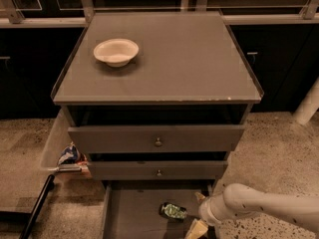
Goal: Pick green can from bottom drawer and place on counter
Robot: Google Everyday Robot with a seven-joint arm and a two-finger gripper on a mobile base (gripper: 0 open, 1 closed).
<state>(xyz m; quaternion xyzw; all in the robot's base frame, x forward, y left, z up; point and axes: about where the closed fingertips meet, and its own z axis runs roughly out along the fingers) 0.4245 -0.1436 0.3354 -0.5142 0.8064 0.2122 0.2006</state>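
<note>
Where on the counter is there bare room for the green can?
The counter is bare right of and in front of the bowl; only its back-left corner is taken. The tool hangs in the bottom drawer, right of the green can.

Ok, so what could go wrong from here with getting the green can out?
The green can seems to lie on its side in the bottom drawer, just left of the open gripper; a nudge could roll it away.
The drawer above juts out close over the can, so a straight lift might hit it.
The bowl sits on the counter; the can should land clear of it.
</note>
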